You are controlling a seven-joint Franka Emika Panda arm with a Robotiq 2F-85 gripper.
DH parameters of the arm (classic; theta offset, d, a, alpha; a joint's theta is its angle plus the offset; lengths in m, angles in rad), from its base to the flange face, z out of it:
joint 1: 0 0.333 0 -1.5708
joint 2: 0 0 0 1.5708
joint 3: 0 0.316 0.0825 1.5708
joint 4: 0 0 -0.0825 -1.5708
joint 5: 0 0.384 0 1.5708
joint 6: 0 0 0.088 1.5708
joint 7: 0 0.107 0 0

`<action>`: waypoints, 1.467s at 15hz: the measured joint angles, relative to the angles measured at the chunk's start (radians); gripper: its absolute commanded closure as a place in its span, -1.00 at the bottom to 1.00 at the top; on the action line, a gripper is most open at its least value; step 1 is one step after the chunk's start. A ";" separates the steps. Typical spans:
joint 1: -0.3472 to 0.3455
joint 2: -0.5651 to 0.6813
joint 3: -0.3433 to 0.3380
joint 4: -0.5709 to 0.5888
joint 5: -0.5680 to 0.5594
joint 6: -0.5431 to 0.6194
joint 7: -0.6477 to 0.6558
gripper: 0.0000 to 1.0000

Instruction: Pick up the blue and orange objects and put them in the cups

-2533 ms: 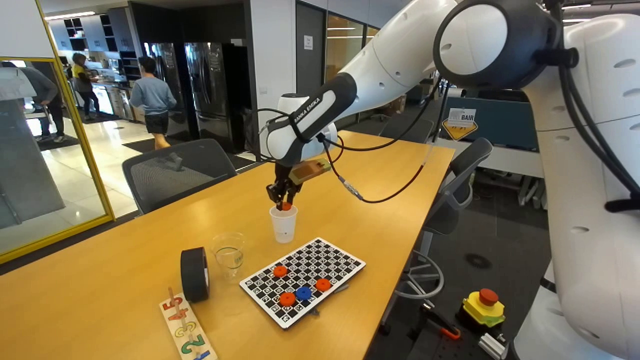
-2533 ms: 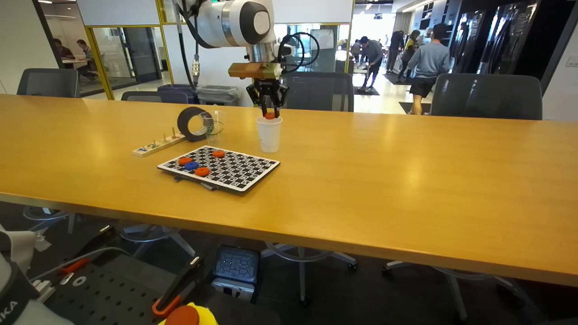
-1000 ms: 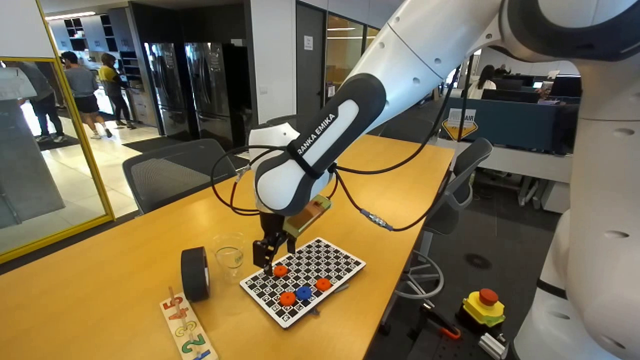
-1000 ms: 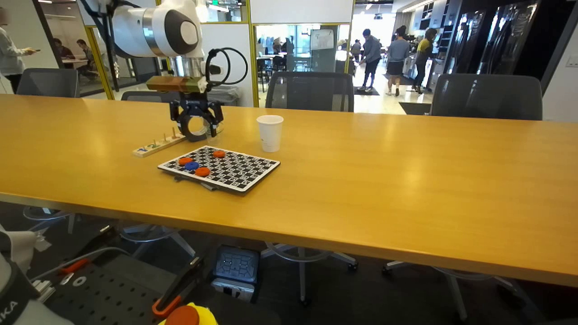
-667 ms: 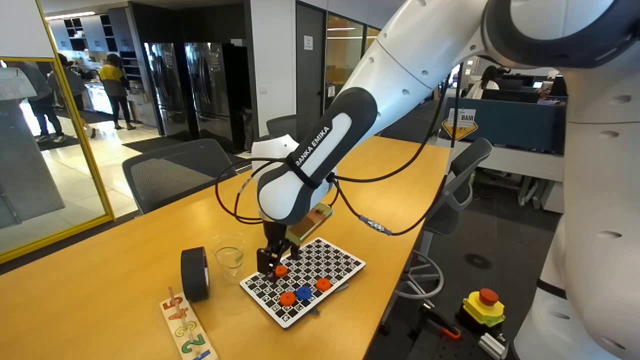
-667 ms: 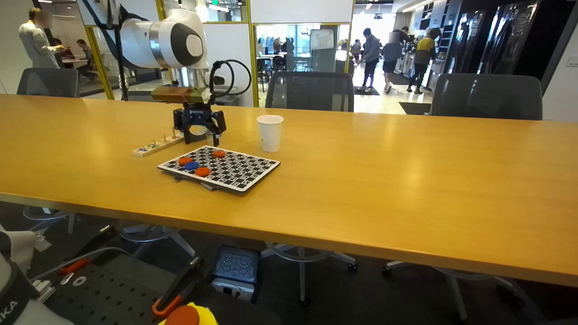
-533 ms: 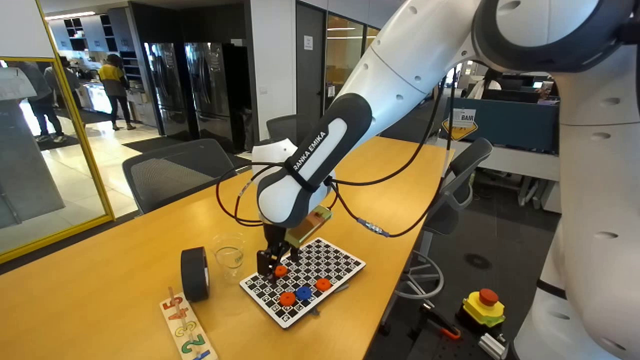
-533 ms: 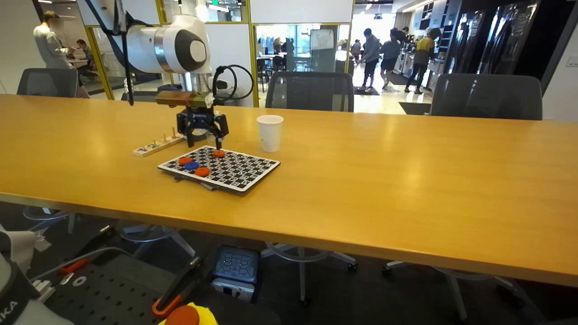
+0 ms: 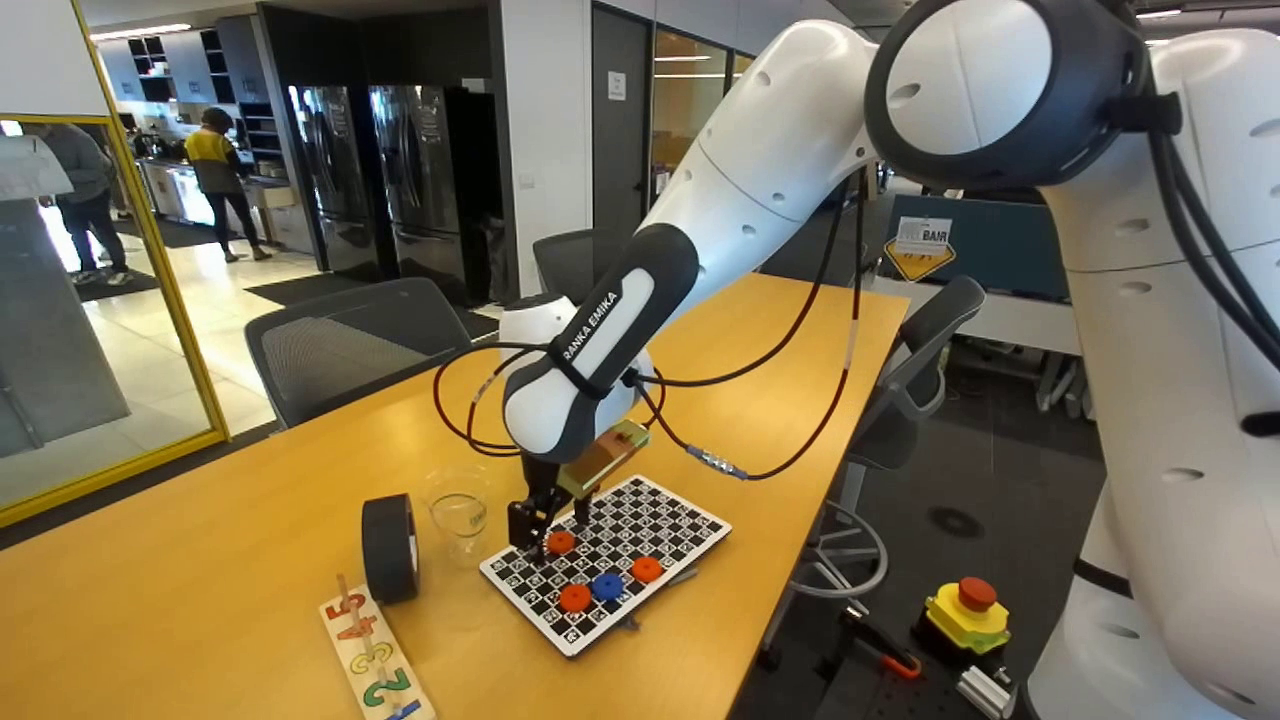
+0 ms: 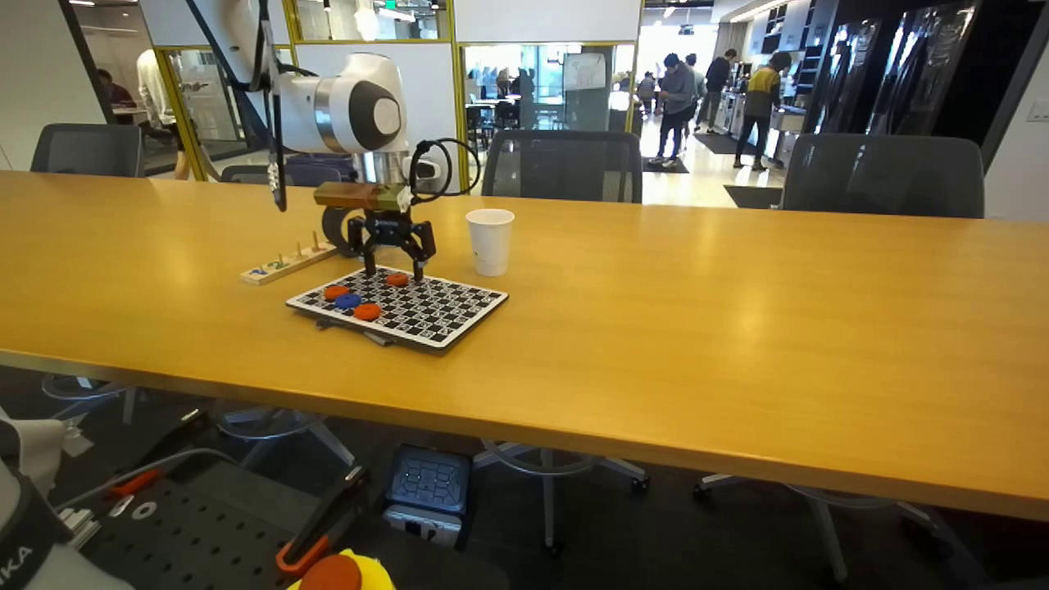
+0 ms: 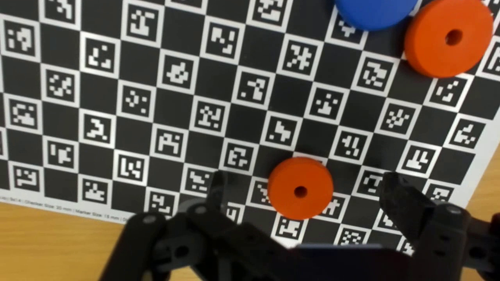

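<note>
My gripper (image 11: 304, 179) is open above the checkered board (image 11: 218, 82), one finger on each side of an orange disc (image 11: 300, 205), with gaps on both sides. Whether the fingertips touch the board, I cannot tell. Two more orange discs (image 9: 575, 599) (image 9: 646, 569) lie on the board with a blue disc (image 9: 607, 590) between them. In an exterior view the white paper cup (image 10: 492, 243) stands upright behind the board; its inside does not show. The clear cup (image 9: 458, 515) stands beside the board in an exterior view.
A black roll (image 9: 388, 550) stands on edge near the clear cup. In front of it lies a wooden strip with numbers and pegs (image 9: 375, 655). Mesh chairs (image 10: 565, 164) line the far table edge. A grey piece (image 10: 379, 338) pokes out from under the board.
Earlier the gripper held an orange disc at the white cup's rim. It let go, travelled to the board, came down, and now straddles another orange disc.
</note>
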 measured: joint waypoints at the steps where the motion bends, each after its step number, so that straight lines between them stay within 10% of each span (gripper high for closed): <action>1: -0.001 0.004 -0.002 0.003 0.000 0.007 0.000 -1.00; 10: -0.004 0.006 -0.004 -0.011 0.002 0.066 0.003 -1.00; 11: -0.004 0.006 -0.004 -0.012 0.003 0.067 0.003 -0.50; 19: -0.015 -0.003 0.002 -0.014 0.021 0.068 0.002 0.59; 22: -0.017 -0.006 0.002 -0.015 0.023 0.066 0.002 0.58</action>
